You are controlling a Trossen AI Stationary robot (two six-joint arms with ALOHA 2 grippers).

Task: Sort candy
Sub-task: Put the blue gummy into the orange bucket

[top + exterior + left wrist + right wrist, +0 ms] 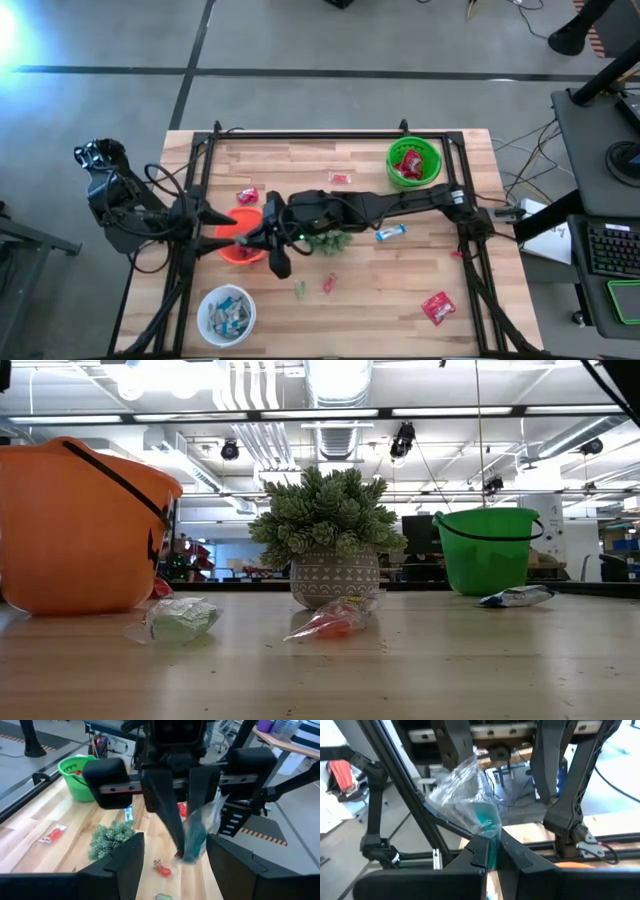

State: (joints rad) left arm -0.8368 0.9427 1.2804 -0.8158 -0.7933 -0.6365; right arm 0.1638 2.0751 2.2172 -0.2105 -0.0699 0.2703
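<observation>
My right gripper [493, 850] is shut on a teal candy [470, 795] in a clear crinkled wrapper. It reaches across the table to high above the orange bowl [240, 252]. My left gripper [228, 224] faces it over the same bowl, its fingers [125, 860] open on either side of the held candy [197, 832] without touching it. Loose candy lies on the wood: a red packet [438, 307], a blue-and-white bar [391, 233], a small green piece [299, 289] and a red piece [329, 284].
A green bowl [413, 163] with red packets stands at the back right. A white bowl [226, 313] with blue-and-white bars sits at the front left. A spiky green plant [328, 240] in a pot stands under the right arm. A dark frame borders the table.
</observation>
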